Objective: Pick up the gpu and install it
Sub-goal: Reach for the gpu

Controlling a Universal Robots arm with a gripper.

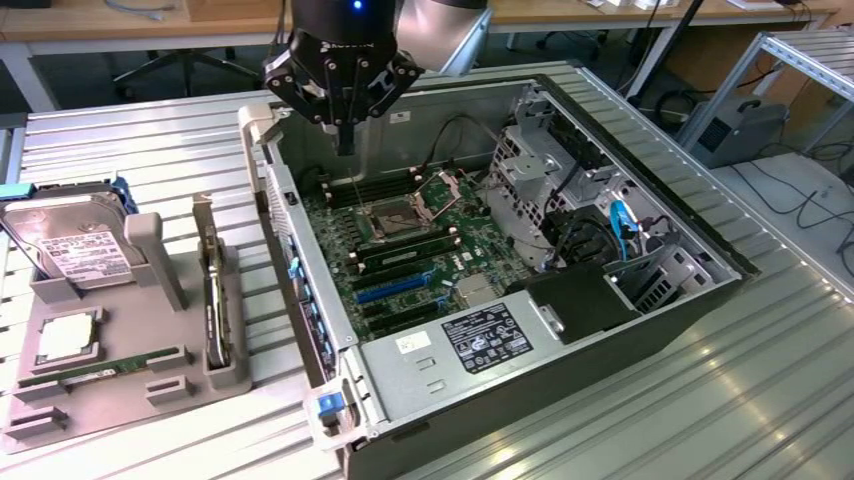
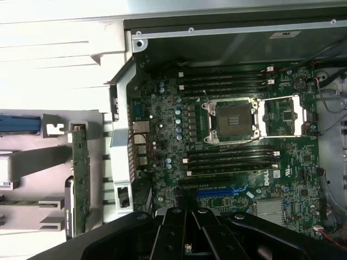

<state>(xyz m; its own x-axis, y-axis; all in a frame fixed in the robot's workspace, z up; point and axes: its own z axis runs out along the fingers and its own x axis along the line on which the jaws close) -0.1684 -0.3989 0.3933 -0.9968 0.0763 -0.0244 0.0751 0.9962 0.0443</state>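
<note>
Exterior view: gpu (image 1: 215, 300) upright, claw (image 1: 346, 143) apparently empty

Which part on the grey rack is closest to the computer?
The gpu, the thin dark card standing on edge; hard drive and memory stick sit farther.

Gpu (image 1: 214, 300) edge-on, its faces hidden

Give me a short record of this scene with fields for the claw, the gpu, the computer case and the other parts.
claw: claw shut, holding nothing, above the motherboard
gpu: gpu stands on edge in the gray holder, at the exterior view's left of the case, apart from the claw
case: computer case open, lying on the metal table
other parts: hard drive and memory stick on the same holder
</note>
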